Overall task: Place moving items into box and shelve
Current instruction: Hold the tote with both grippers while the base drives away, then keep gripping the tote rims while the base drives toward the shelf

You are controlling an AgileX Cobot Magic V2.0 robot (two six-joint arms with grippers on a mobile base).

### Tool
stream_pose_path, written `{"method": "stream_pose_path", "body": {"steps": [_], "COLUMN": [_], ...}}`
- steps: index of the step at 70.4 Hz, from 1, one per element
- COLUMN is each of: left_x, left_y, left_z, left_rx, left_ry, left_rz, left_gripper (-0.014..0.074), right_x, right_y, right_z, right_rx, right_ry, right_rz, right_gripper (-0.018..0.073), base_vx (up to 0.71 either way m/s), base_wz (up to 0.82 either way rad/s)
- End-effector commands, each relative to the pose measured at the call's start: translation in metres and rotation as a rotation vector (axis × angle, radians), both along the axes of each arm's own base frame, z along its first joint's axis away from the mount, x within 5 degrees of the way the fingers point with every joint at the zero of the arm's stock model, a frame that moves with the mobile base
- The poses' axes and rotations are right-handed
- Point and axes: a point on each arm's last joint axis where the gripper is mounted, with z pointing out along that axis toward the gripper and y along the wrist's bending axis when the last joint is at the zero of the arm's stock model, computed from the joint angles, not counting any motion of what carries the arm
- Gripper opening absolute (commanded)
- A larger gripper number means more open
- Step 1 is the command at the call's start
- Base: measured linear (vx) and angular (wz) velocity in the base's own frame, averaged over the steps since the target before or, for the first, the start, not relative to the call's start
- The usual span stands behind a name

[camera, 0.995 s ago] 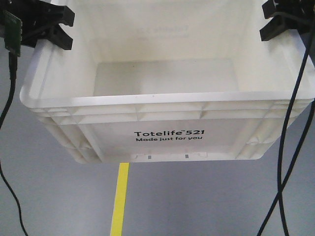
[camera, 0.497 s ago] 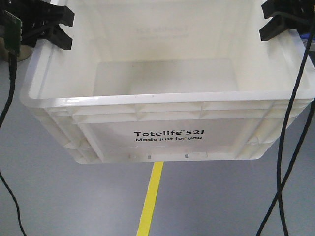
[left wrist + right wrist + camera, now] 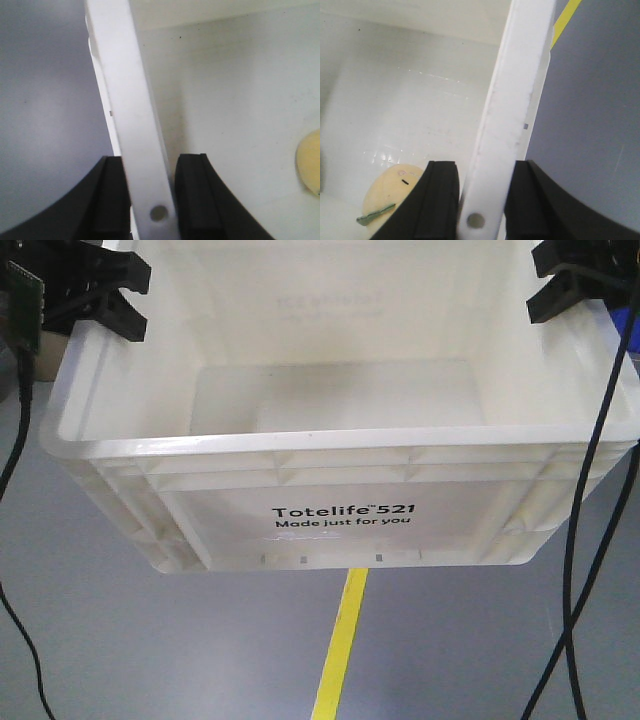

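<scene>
Risk: box (image 3: 340,445) is held up only by thin side walls. If left wall is let slip, box is tipped and yellow toy (image 3: 395,190) is spilled onto grey floor (image 3: 120,640). Same risk at right wall.

left gripper (image 3: 150,165): pinched tight on left box wall.

Yellow toy: inside box, on bottom.

right gripper (image 3: 482,170): pinched tight on right box wall.

Black right gripper (image 3: 482,197) — jaws clamped either side of the rim of the large white plastic crate (image 3: 520,75); inside, lower left, a round yellow plush toy (image 3: 387,192); outside — grey floor (image 3: 590,125) with a yellow stripe (image 3: 565,17).
</scene>
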Motion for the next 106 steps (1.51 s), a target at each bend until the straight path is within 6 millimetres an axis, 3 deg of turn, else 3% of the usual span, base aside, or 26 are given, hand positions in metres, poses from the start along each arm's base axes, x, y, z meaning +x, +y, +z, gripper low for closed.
{"method": "stream_pose_path", "body": {"steps": [1, 106], "left_x": [-0.0122, -0.0119], "left_y": [-0.0082, -0.0074], "left_z": [0.0391, 0.0388], "left_rx": [-0.153, -0.142], "left_ry": [-0.185, -0.188], "left_rz": [-0.025, -0.022], "left_gripper": [-0.0017, -0.0017], "right_x": [-0.0186, -0.0186], "right_y": [0.0099, 0.0099], "right_z": [0.0305, 0.0305], "right_rx": [0.101, 0.101], "right_ry": [-0.111, -0.111], "right_rz": [0.066, 0.065], "right_gripper": [-0.0012, -0.0012], "base_vx": [0.41, 0.49], "base_wz": [0.01, 0.0]}}
